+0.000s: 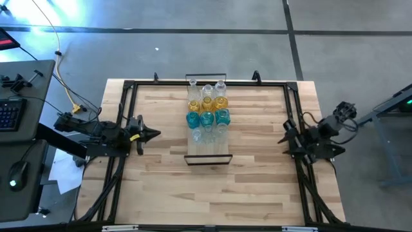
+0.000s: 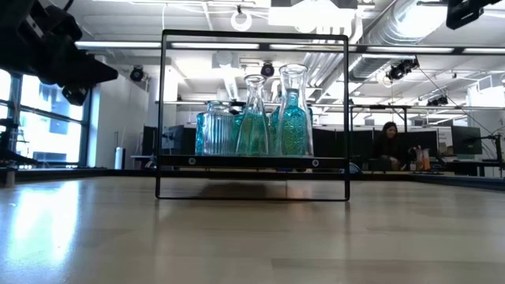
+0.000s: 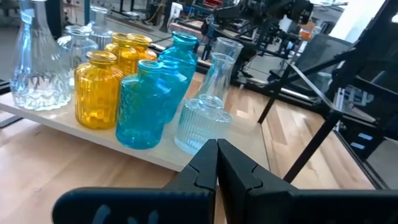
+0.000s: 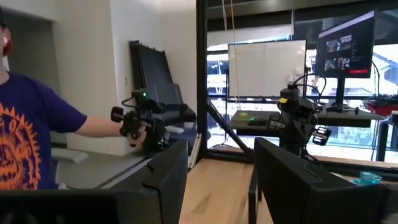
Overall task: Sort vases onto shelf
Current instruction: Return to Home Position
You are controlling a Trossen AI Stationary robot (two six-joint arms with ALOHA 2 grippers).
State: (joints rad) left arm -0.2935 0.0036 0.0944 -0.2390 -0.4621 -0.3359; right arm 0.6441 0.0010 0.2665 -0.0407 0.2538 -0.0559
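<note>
The shelf [image 1: 209, 151], a narrow light-wood board with a black frame, stands at the table's middle, toward the far edge. Several vases stand upright on it in rows: clear [image 1: 206, 87] at the far end, then amber [image 1: 206, 102], teal [image 1: 206, 118] and clear [image 1: 207, 134]. The left wrist view shows amber [image 3: 98, 90], teal [image 3: 144, 106] and clear [image 3: 199, 124] vases on the board [image 3: 62, 124]. My left gripper [image 1: 154, 134] [image 3: 217, 152] is shut and empty, left of the shelf. My right gripper [image 1: 283, 138] [image 4: 221, 180] is open and empty, right of the shelf.
A black metal frame [image 1: 129, 84] runs along the table's edges. A desk with a keyboard [image 1: 8, 113] and a mouse [image 1: 18, 173] stands left of the table. A person [image 4: 31, 130] stands beyond the table in the right wrist view. Bare tabletop [image 1: 206, 193] lies near the shelf's near end.
</note>
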